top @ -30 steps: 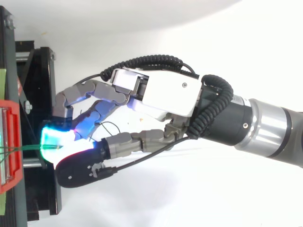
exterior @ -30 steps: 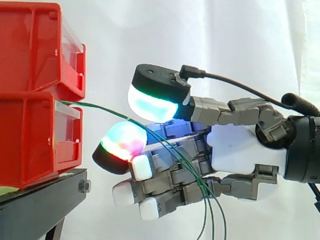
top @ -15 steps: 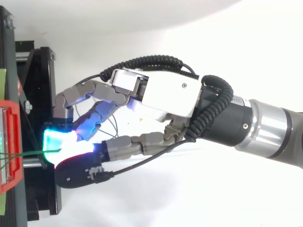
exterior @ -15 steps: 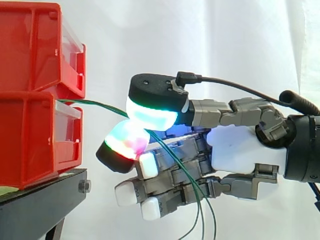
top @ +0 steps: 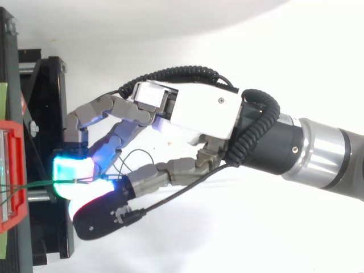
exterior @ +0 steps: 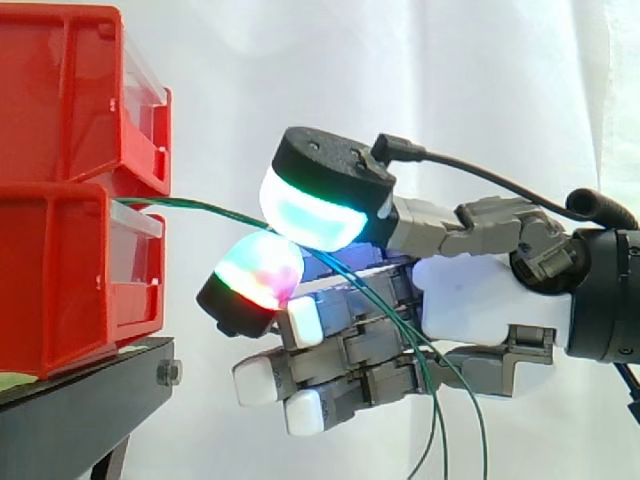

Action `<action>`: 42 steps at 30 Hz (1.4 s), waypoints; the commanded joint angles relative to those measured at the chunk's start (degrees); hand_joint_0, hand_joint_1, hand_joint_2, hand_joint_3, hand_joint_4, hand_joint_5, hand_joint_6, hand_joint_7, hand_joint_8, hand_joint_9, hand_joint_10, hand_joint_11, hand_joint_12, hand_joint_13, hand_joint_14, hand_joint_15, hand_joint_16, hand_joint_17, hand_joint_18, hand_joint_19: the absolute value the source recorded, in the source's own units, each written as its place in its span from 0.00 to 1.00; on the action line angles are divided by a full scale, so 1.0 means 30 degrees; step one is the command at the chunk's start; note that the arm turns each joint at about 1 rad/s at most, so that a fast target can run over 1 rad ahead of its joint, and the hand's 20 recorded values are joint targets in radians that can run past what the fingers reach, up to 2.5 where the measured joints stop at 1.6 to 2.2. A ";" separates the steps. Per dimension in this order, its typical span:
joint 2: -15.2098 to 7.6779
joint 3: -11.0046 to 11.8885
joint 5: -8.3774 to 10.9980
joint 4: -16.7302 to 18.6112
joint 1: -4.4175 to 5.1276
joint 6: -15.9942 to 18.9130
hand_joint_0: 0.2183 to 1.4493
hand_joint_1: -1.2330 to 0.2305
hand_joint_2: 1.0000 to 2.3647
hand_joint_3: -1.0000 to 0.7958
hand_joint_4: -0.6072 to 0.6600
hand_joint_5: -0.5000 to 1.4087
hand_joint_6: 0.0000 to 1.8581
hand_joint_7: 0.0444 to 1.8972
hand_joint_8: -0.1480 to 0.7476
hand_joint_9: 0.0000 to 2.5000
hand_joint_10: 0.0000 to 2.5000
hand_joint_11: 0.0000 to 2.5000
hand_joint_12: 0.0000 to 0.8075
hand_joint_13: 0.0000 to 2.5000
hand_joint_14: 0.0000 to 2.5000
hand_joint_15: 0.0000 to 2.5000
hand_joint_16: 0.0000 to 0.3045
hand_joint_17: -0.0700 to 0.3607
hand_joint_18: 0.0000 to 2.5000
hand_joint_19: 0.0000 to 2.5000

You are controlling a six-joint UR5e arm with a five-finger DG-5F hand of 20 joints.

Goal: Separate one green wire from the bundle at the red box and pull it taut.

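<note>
Robot hand (exterior: 490, 300) had stayed in place by the red box (exterior: 60, 270), pads (exterior: 310, 215) clamped on several green wires (exterior: 200, 209) running box-to-pads together, not yet separated; their loose ends hung slack past the fingers.

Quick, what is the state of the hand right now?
Hand: closed, its fingers pinching green wires beside the red box.

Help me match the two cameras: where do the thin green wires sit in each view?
Side view: thin green wires run from the stacked red plastic bins rightward to the hand's glowing pads.
Top view: they run from the left edge, below the middle, to the pads.
Shared landmark: the bins.
</note>
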 commanded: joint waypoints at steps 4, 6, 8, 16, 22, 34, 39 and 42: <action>0.0000 0.0436 -0.0029 -0.0554 -0.0093 0.0263 0.28 0.47 0.00 0.28 0.65 0.18 0.47 0.59 0.54 0.44 0.01 0.28 0.48 0.38 0.01 0.17 0.19 0.46 0.35 0.22; 0.0000 0.0495 -0.0029 -0.0701 -0.0093 0.0263 0.31 0.48 0.00 0.30 0.64 0.18 0.47 0.60 0.53 0.45 0.01 0.28 0.48 0.38 0.01 0.17 0.18 0.46 0.35 0.23; 0.0000 0.0583 -0.0059 -0.1052 -0.0122 0.0351 0.32 0.46 0.01 0.37 0.64 0.18 0.47 0.62 0.53 0.45 0.01 0.28 0.48 0.38 0.01 0.17 0.19 0.46 0.35 0.23; 0.0000 0.0583 -0.0059 -0.1170 -0.0122 0.0527 0.32 0.35 0.02 0.45 0.62 0.18 0.48 0.63 0.53 0.44 0.01 0.28 0.47 0.38 0.01 0.17 0.19 0.46 0.36 0.23; 0.0000 0.0583 -0.0029 -0.1170 -0.0122 0.0527 0.35 0.30 0.01 0.40 0.60 0.18 0.48 0.61 0.53 0.42 0.01 0.29 0.46 0.37 0.01 0.17 0.19 0.46 0.35 0.22; 0.0000 0.0612 -0.0029 -0.1199 -0.0122 0.0527 0.38 0.27 0.00 0.28 0.60 0.17 0.48 0.58 0.51 0.42 0.01 0.28 0.45 0.37 0.01 0.17 0.18 0.45 0.34 0.21; 0.0000 0.0612 -0.0029 -0.1199 -0.0122 0.0527 0.32 0.31 0.00 0.28 0.63 0.18 0.48 0.59 0.51 0.42 0.01 0.28 0.46 0.37 0.01 0.17 0.18 0.45 0.34 0.22; 0.0000 0.0612 -0.0029 -0.1170 -0.0122 0.0556 0.29 0.33 0.00 0.28 0.63 0.18 0.47 0.59 0.52 0.43 0.01 0.28 0.47 0.37 0.01 0.17 0.19 0.46 0.34 0.22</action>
